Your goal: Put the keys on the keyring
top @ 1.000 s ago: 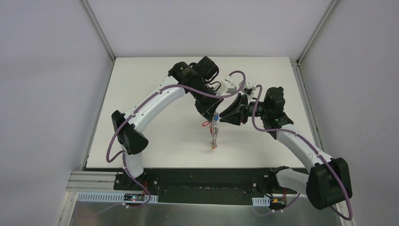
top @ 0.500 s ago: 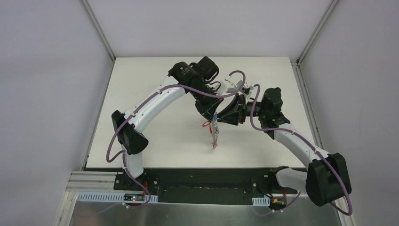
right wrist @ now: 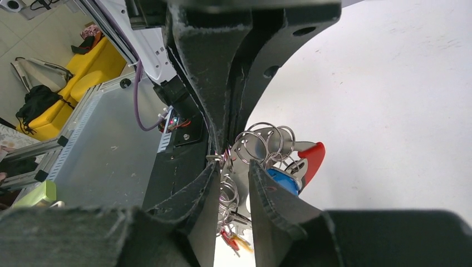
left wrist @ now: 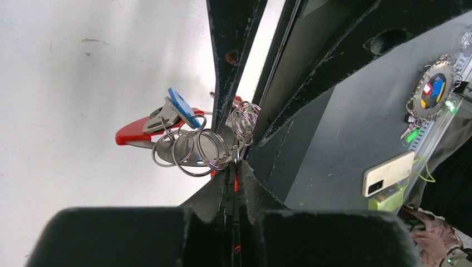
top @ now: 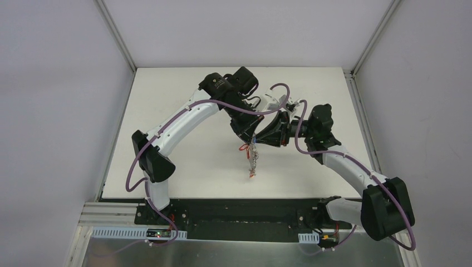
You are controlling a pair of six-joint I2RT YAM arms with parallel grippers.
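Note:
The keyring (left wrist: 195, 150), a bunch of grey metal rings on a flat grey metal ring, hangs above the white table. My left gripper (left wrist: 234, 169) is shut on its rings; from above it sits at mid-table (top: 249, 135) with a chain of rings dangling toward me (top: 253, 161). A blue-headed key (left wrist: 181, 108) hangs among the rings. My right gripper (right wrist: 234, 172) is open, its fingers (right wrist: 209, 192) straddling the ring chain (right wrist: 227, 197) just below the left grip. Small red and yellow pieces (right wrist: 235, 240) hang at the chain's lower end; keys or tags, I cannot tell.
Both arms meet over the table's middle (top: 261, 136). The black base rail (top: 239, 214) runs along the near edge. Metal frame posts (top: 117, 36) stand at the back corners. A phone (left wrist: 388, 172) lies off the table.
My right arm has shifted left, closer to the left gripper, and its jaws have narrowed around the ring chain. The left gripper and the keyring have stayed in place.

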